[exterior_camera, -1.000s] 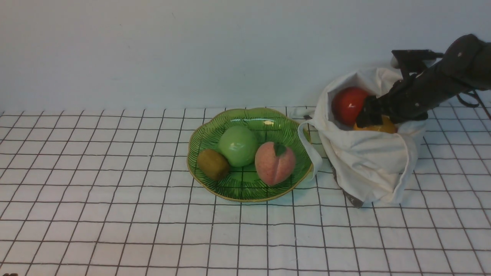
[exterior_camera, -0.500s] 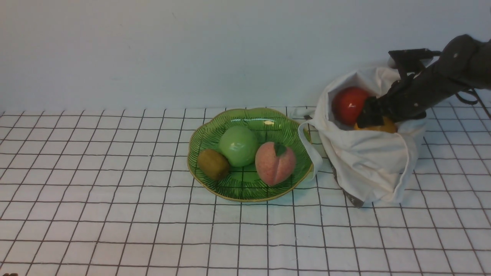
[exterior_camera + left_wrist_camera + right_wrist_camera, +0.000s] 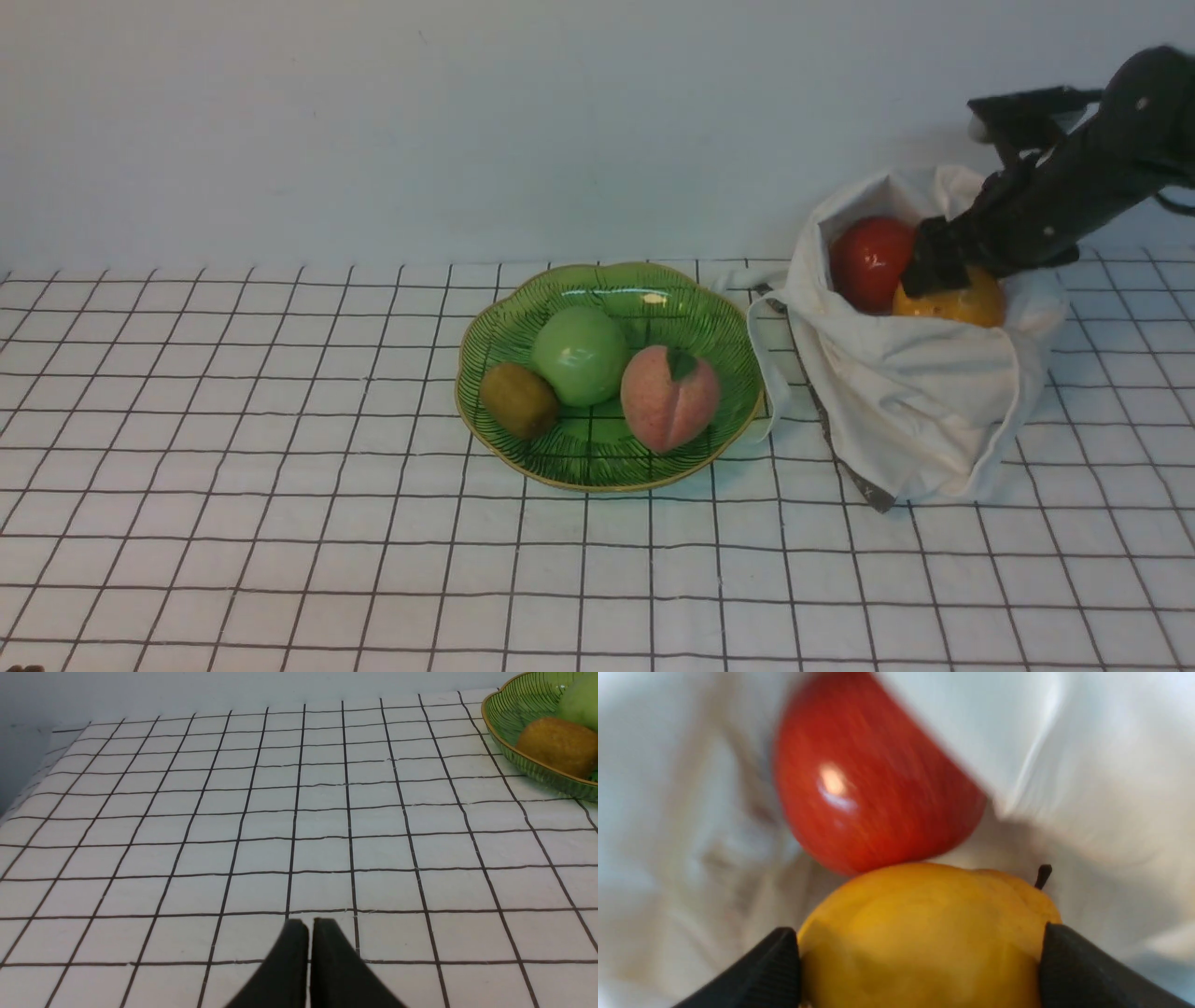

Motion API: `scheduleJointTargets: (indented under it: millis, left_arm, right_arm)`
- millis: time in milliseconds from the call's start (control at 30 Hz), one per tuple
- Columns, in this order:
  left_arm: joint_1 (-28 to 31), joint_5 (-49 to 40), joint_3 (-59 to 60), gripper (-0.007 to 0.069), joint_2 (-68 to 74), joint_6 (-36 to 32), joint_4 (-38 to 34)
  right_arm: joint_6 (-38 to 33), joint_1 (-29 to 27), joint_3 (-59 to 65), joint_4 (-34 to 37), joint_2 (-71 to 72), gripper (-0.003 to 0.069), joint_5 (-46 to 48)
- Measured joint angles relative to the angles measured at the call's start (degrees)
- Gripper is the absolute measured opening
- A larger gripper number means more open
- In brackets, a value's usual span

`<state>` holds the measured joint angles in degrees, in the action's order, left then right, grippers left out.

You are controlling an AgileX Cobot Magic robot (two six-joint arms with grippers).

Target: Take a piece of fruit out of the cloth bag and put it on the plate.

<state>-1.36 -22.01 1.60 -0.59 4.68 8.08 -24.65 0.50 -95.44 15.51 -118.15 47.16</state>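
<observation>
Right wrist view: right pincer [image 3: 919,935] pinching the round glossy orange-yellow fruit [image 3: 920,905] at the mouth of the soft off-white cloth bag [image 3: 668,835], against the shiny red apple [image 3: 868,793]. Its slick skin or snagging fabric could make it drop inside the bag, short of the glossy green leaf-edged plate [image 3: 597,289] beside the bag.

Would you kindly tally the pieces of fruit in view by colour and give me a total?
Green: 1, the green apple on the plate.
Brown: 1, the kiwi on the plate.
Pink: 1, the peach on the plate.
Red: 1, the red apple in the cloth bag.
Orange-yellow: 1, the orange-yellow fruit in the cloth bag.
Total: 5.
</observation>
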Motion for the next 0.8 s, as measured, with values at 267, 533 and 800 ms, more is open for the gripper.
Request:
scheduleJointTargets:
  millis: [267, 533, 800]
  left_arm:
    - [0.0, 0.0, 0.0, -0.0008, 0.0, 0.0, 0.0]
    - [0.0, 0.0, 0.0, -0.0008, 0.0, 0.0, 0.0]
    - [0.0, 0.0, 0.0, -0.0008, 0.0, 0.0, 0.0]
  right_arm:
    - [-0.2, 0.0, 0.0, 6.5, 7.3, 0.0598, 1.8]
    - [-6.9, 2.8, 0.0, 23.4, 12.9, 0.0598, 8.1]
    - [-8.4, 14.8, 0.0, 27.9, 7.9, 0.0598, 4.6]
